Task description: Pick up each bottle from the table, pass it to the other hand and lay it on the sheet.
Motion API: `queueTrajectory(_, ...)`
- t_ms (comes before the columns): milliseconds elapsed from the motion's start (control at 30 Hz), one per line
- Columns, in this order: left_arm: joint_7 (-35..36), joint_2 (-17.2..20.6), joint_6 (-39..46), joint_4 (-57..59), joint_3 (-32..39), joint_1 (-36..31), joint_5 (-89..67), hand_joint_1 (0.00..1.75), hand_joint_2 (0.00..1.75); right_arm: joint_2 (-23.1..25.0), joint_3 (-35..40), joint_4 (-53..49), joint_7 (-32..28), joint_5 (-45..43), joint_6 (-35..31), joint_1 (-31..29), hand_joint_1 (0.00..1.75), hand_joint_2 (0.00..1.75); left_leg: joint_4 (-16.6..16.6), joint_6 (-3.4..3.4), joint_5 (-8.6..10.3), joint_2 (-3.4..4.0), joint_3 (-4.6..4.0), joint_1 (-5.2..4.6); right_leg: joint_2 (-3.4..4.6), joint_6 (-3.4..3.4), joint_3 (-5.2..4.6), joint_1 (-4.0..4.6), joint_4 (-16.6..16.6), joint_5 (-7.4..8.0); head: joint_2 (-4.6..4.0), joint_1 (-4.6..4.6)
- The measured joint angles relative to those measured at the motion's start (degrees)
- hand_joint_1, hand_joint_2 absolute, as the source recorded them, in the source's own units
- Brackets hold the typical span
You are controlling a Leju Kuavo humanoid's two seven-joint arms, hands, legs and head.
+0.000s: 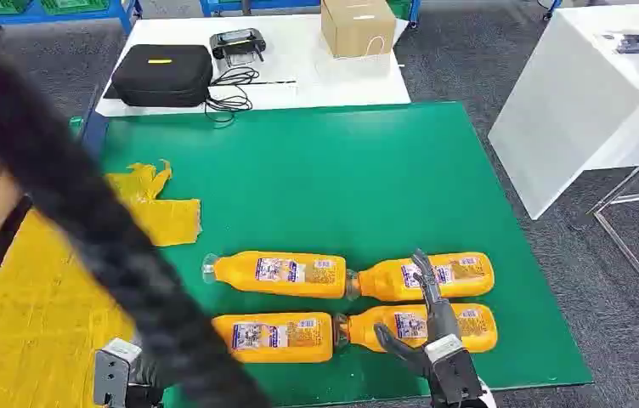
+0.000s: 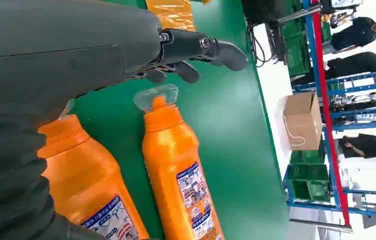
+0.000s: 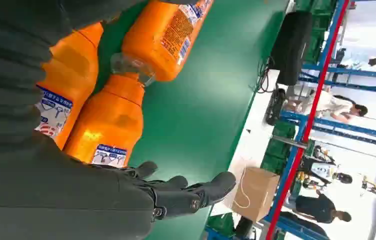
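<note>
Four orange bottles lie on the green table [image 1: 342,161] in two rows: far left [image 1: 278,274], far right [image 1: 460,274], near left [image 1: 274,334] and near right [image 1: 473,327]. The yellow sheet [image 1: 36,314] covers the table's left side. My right hand [image 1: 426,327] hovers over the near right bottle [image 3: 66,75] with its fingers [image 3: 186,192] spread and nothing in them; the far right bottle [image 3: 106,125] lies beside it. My left hand [image 2: 196,50] stretches out with nothing in it by the necks of the far left bottle [image 2: 181,170] and near left bottle [image 2: 86,185].
A dark blurred band [image 1: 87,221] crosses the left of the head view and hides part of my left arm [image 1: 116,374]. Behind the green table stand a black case [image 1: 163,75], a controller [image 1: 238,42] and a cardboard box [image 1: 357,25]. A white table [image 1: 588,93] stands at the right.
</note>
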Motion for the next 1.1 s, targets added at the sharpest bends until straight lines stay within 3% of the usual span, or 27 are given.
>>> queueTrajectory(267, 0.0, 0.0, 0.0, 0.0, -0.02, 0.0, 0.0, 0.0, 1.75, 0.0, 0.0, 0.0, 0.0, 0.0, 0.0, 0.0, 0.0, 1.75, 0.0, 0.0, 0.0, 0.0, 0.0, 0.0, 0.0, 0.0, 0.0, 0.0, 0.0, 0.0, 0.0, 0.0)
queueTrajectory(300, 0.0, 0.0, 0.0, 0.0, 0.0, 0.0, 0.0, 0.47, 1.75, 0.0, 0.0, 0.02, 0.0, 0.0, 0.0, 0.0, 0.0, 1.75, 0.0, 0.0, 0.0, 0.0, 0.0, 0.0, 0.0, 0.0, 0.0, 0.0, 0.0, 0.0, 0.0, 0.0)
queueTrajectory(333, 0.0, 0.0, 0.0, 0.0, -0.02, 0.0, 0.0, 1.75, 1.75, 0.0, 0.0, 0.02, 0.0, 0.0, 0.0, 0.0, 0.09, 1.75, 0.0, 0.0, 0.0, 0.0, 0.0, 0.0, 0.0, 0.0, 0.0, 0.0, 0.0, 0.0, 0.0, 0.0)
queueTrajectory(367, 0.0, 0.0, 0.0, 0.0, -0.02, 0.0, 0.0, 1.75, 1.75, 0.0, 0.0, 0.02, 0.0, 0.0, 0.0, 0.0, 1.27, 1.75, 0.0, 0.0, 0.0, 0.0, 0.0, 0.0, 0.0, 0.0, 0.0, 0.0, 0.0, 0.0, 0.0, 0.0)
queueTrajectory(433, 0.0, 0.0, 0.0, 0.0, 0.0, 0.0, 0.0, 1.75, 1.75, 0.0, 0.0, 0.02, 0.0, 0.0, 0.0, 0.0, 1.64, 1.75, 0.0, 0.0, 0.0, 0.0, 0.0, 0.0, 0.0, 0.0, 0.0, 0.0, 0.0, 0.0, 0.0, 0.0)
queueTrajectory(467, 0.0, 0.0, 0.0, 0.0, 0.0, 0.0, 0.0, 1.75, 1.75, 0.0, 0.0, 0.02, 0.0, 0.0, 0.0, 0.0, 1.73, 1.75, 0.0, 0.0, 0.0, 0.0, 0.0, 0.0, 0.0, 0.0, 0.0, 0.0, 0.0, 0.0, 0.0, 0.0)
queueTrajectory(1100, 0.0, 0.0, 0.0, 0.0, -0.02, 0.0, 0.0, 1.75, 1.75, 0.02, -0.02, 0.02, 0.0, 0.0, 0.0, 0.0, 1.75, 1.75, 0.0, 0.0, 0.0, 0.0, 0.0, 0.0, 0.0, 0.0, 0.0, 0.0, 0.0, 0.0, 0.0, 0.0)
